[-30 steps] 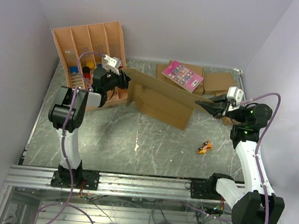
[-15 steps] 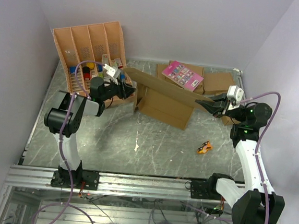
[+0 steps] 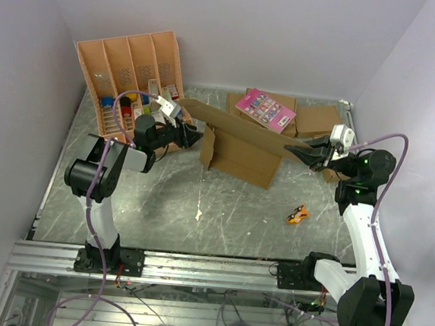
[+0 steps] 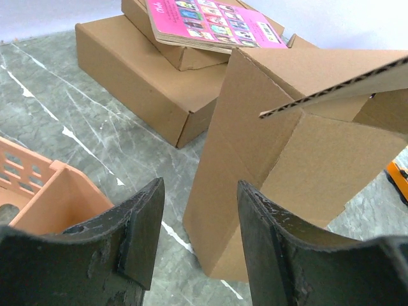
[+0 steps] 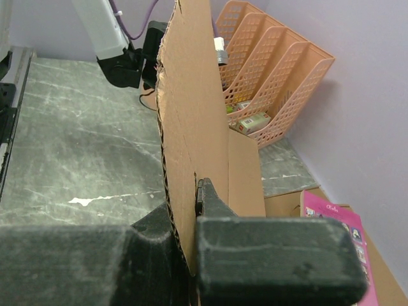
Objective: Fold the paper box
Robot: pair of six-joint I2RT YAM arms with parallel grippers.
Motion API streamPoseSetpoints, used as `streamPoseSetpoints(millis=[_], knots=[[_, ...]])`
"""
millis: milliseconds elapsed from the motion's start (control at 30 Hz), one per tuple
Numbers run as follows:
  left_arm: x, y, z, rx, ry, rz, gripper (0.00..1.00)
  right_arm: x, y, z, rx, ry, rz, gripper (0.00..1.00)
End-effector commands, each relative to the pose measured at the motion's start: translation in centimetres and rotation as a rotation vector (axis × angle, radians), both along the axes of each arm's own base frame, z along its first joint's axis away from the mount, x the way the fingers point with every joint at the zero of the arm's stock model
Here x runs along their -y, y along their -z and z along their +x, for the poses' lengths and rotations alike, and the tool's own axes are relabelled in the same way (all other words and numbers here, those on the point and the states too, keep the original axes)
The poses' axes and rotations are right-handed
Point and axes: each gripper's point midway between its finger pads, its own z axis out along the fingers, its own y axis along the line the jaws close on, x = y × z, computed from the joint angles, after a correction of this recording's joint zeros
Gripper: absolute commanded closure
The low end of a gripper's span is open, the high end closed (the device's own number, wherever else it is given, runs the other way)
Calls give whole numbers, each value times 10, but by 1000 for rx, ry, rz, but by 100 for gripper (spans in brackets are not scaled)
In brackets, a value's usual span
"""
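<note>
Top external: the box sits mid-table — right gripper clamps its flap at three o'clock, likely to steady it; left gripper gapes empty at nine, ready to fold.

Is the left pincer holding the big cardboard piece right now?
No, the left pincer is open, clamping nothing; the paper box stands just ahead of it.

Pale lilac walls enclose a grey marbled table.
</note>
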Motion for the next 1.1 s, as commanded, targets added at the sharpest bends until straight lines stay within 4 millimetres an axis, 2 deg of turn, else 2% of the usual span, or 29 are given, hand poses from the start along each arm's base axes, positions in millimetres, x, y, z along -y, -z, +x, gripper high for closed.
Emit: streamPoseSetpoints(millis=[0, 433, 733, 1067], knots=[[8, -7, -5, 79, 49, 11, 40, 1, 11, -1, -81, -6, 5, 100], [14, -4, -16, 134, 113, -27, 37, 1, 12, 0, -82, -7, 3, 100], [15, 3, -26, 149, 153, 20, 34, 1, 13, 0, -85, -9, 2, 100], [23, 17, -14, 131, 115, 84, 34, 1, 14, -1, -87, -11, 0, 100]])
